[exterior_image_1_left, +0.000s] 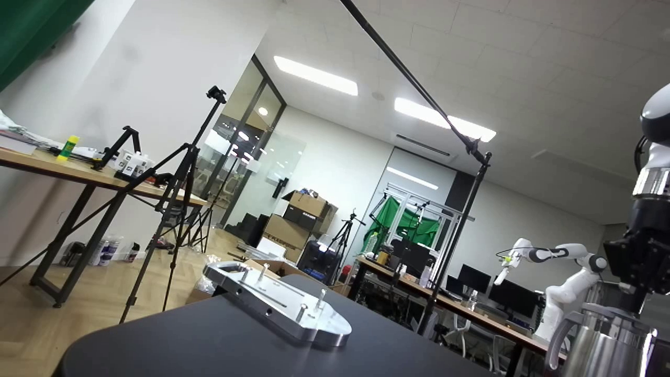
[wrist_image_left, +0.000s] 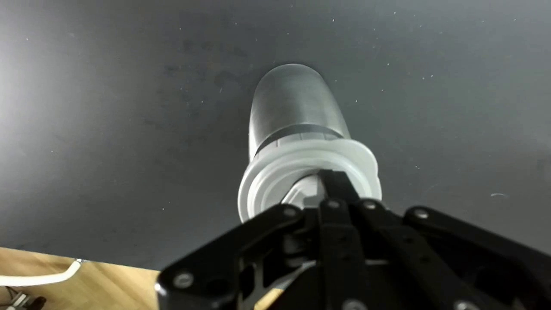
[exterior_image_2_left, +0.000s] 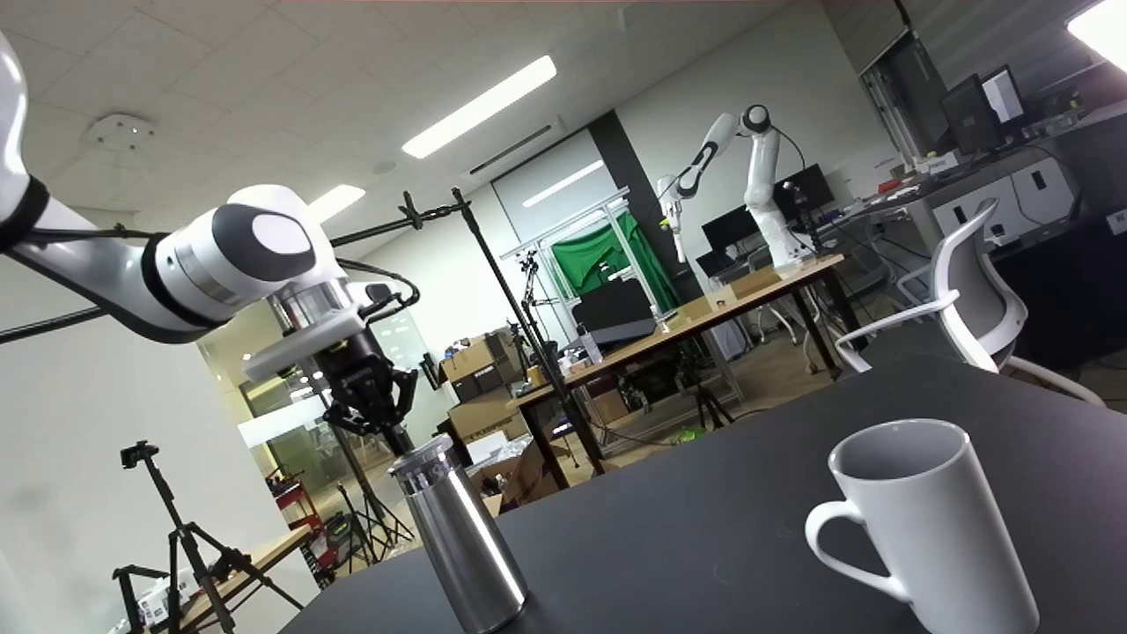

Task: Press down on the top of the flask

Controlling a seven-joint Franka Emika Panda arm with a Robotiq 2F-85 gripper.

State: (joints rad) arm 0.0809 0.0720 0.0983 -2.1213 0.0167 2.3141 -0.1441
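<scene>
Over the flask [exterior_image_2_left: 468, 548]: aim looking done, press unconfirmed

On the dark table [exterior_image_2_left: 669, 537], flask is standing upright. The white arm [exterior_image_2_left: 211, 260] is arching above; gripper [wrist_image_left: 335, 173], jaws sitting together, is overlapping the lid [wrist_image_left: 271, 183] in the wrist view. Reaching the top is looking finished; pushing down is remaining or possibly happening. Jaws are hiding any contact or sinking.

Counting: one dark table; two arms, the background arm [exterior_image_2_left: 762, 187] standing well apart; one metal plate [exterior_image_1_left: 285, 293]; one flask; one white mug [exterior_image_2_left: 933, 528].
</scene>
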